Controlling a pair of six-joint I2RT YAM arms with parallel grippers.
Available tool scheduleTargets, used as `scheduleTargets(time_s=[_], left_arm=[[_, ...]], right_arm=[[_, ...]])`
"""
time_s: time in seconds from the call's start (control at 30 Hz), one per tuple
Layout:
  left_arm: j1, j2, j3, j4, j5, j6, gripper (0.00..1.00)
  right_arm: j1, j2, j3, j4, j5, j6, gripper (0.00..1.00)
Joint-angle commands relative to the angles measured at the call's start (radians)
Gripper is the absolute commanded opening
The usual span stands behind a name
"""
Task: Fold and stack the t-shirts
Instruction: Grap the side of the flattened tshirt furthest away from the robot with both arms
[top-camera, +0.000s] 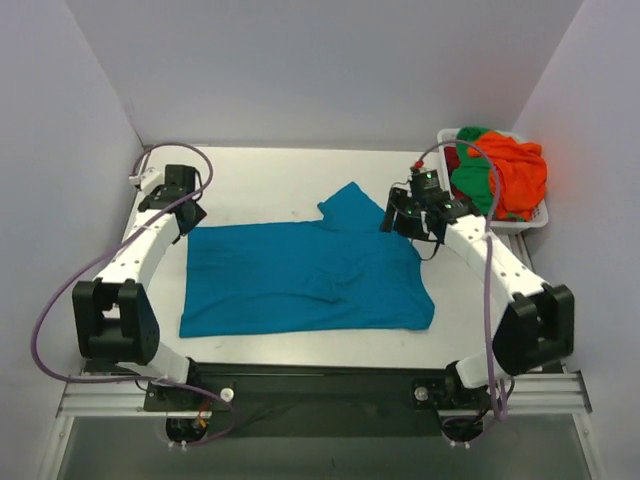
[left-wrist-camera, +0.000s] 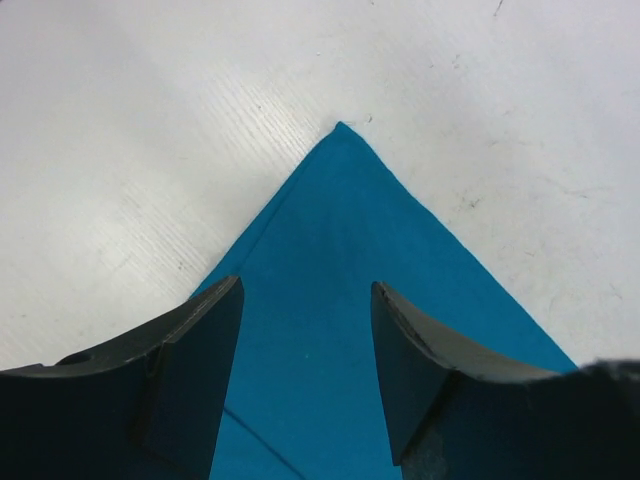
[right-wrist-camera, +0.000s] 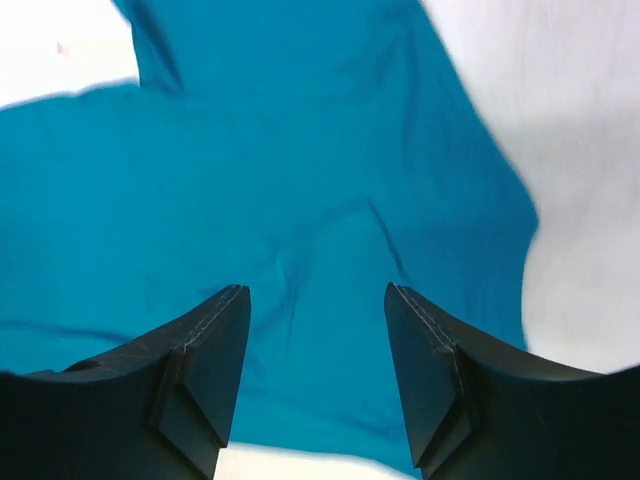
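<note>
A teal blue t-shirt (top-camera: 300, 275) lies spread flat in the middle of the white table, one sleeve pointing toward the back. My left gripper (top-camera: 187, 215) hovers open over its back left corner (left-wrist-camera: 340, 210), nothing between the fingers. My right gripper (top-camera: 400, 222) stands open over the shirt's back right part (right-wrist-camera: 300, 200), beside the sleeve, and holds nothing. More t-shirts, orange (top-camera: 520, 170), green (top-camera: 470, 180) and a bit of dark red (top-camera: 452, 158), are bundled in the basket at the back right.
A white plastic basket (top-camera: 530, 224) stands at the table's back right corner, close behind my right arm. White walls enclose the table on three sides. Purple cables loop along both arms.
</note>
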Motion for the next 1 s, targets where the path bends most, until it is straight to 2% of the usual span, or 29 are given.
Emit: scheduleTargets(time_s=[0.0, 0.13, 0.17, 0.3, 0.5, 0.73, 0.97], left_arm=[[-0.009, 0.177, 0.120, -0.028, -0.095, 0.034, 0.63], [-0.009, 0.331, 0.223, -0.055, -0.127, 0.059, 0.58], [-0.007, 0.356, 0.242, -0.071, -0.141, 0.060, 0.57], [-0.007, 0.461, 0.315, -0.072, -0.160, 0.086, 0.57], [-0.005, 0.535, 0.377, -0.077, -0.172, 0.126, 0.57], [-0.002, 0.583, 0.427, -0.089, -0.158, 0.154, 0.57], [0.010, 0.649, 0.463, -0.103, -0.129, 0.146, 0.57]], right_arm=[[0.000, 0.245, 0.200, 0.030, 0.013, -0.176, 0.56], [-0.002, 0.486, 0.441, 0.031, -0.019, -0.299, 0.54], [-0.002, 0.534, 0.542, 0.025, -0.033, -0.312, 0.53], [-0.002, 0.761, 0.748, 0.014, -0.068, -0.359, 0.53], [0.000, 0.965, 0.983, -0.016, -0.076, -0.375, 0.53], [-0.006, 1.051, 1.075, -0.038, -0.061, -0.350, 0.54], [-0.014, 1.059, 1.054, -0.039, -0.077, -0.325, 0.52]])
